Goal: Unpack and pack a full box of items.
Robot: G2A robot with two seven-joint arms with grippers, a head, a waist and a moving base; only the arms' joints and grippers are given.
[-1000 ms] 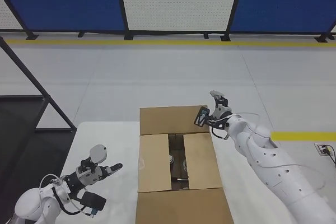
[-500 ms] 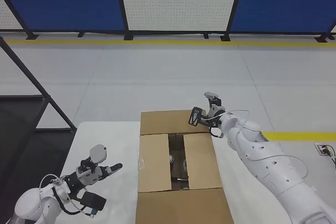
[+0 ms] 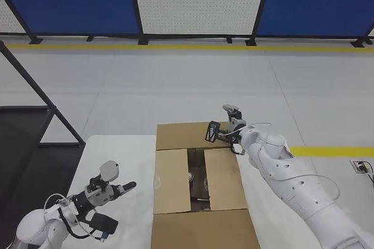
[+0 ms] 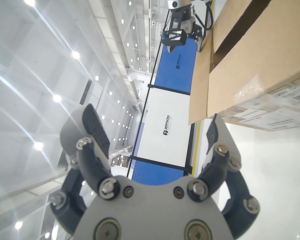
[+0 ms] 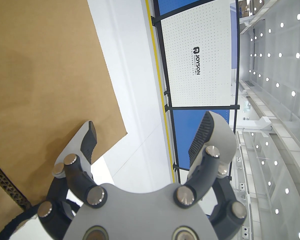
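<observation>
The cardboard box (image 3: pixel 199 205) stands on the white table (image 3: pixel 115 155). Its two side flaps are folded nearly together, and dark items (image 3: pixel 198 180) show through the gap. The far flap (image 3: pixel 187 134) lies outward. My right gripper (image 3: pixel 227 118) is open at that flap's right corner; in the right wrist view (image 5: pixel 147 136) one finger (image 5: pixel 88 136) rests at the brown flap's (image 5: pixel 40 63) edge. My left gripper (image 3: pixel 119 176) is open and holds nothing, low over the table left of the box. Its wrist view (image 4: pixel 153 128) looks up along the box side (image 4: pixel 252 71) to the right gripper (image 4: pixel 185 47).
A black metal rack (image 3: pixel 25 124) stands left of the table. Bare table lies between the left gripper and the box. Blue and white partition panels (image 3: pixel 199 15) close off the floor at the back.
My right gripper has shifted left and slightly toward the front, along the far flap's right corner. The left arm and the box have not moved.
</observation>
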